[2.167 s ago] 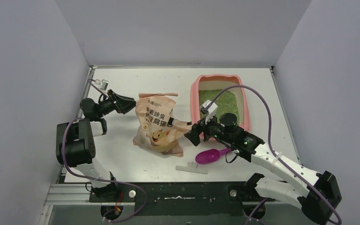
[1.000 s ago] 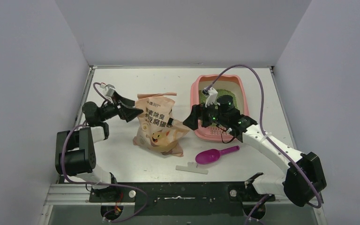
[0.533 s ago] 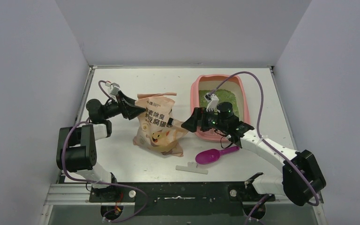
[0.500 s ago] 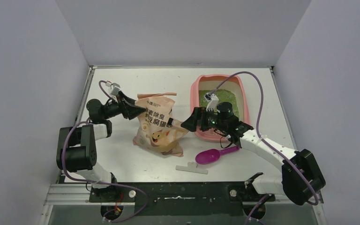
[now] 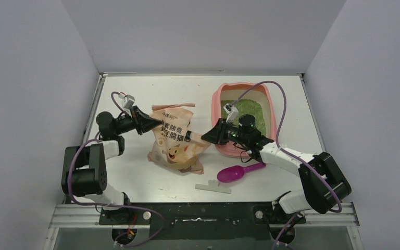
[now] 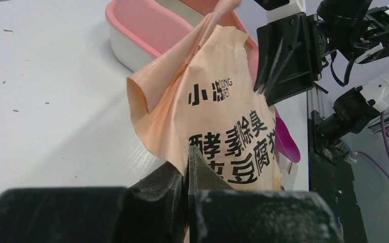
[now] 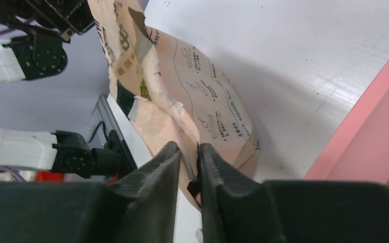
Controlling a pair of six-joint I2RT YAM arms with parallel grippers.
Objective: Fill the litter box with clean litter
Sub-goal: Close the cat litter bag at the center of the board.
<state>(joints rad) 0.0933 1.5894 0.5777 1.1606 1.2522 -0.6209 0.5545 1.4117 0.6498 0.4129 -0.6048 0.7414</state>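
Top: litter box (image 5: 242, 86) far right of table (image 5: 135, 88), litter (image 5: 258, 115) inside; bag (image 5: 174, 138) just left of it, scoop (image 5: 234, 172) near front. Left wrist: my left gripper (image 6: 187, 154) pressed together on bag's edge. Right wrist: my right gripper (image 7: 187, 152) pinching bag fold

white table (image 5: 135, 94); on it: bag (image 5: 174, 140); litter box (image 5: 242, 85); scoop (image 5: 232, 173); strip (image 5: 213, 186)

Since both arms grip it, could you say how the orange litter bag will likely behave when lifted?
The litter bag is probably floppy: its thin film is creased and its top flap curls. Pinched at its edges by the left gripper and right gripper, it may sag between them. Its bulging base suggests weight low down.
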